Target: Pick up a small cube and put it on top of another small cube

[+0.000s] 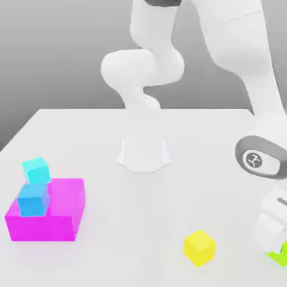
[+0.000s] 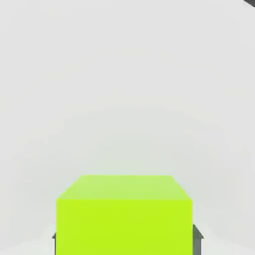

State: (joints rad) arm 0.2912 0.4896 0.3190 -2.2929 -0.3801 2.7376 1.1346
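The tool (image 1: 274,246) is down at the white bench (image 1: 140,224) near the exterior view's right edge, pinching the lime-green cube (image 2: 124,216) between its fingers (image 2: 197,238); the yellow cube (image 1: 199,246) sits just beside it; well apart, at the exterior view's left, the pale turquoise cube (image 1: 36,170) rests on the magenta block (image 1: 47,216), with the sky-blue cube (image 1: 32,199) also on the block.

small cube (image 1: 278,255): exterior view's far right | block (image 1: 47,216): far left | other cube (image 1: 199,246): between
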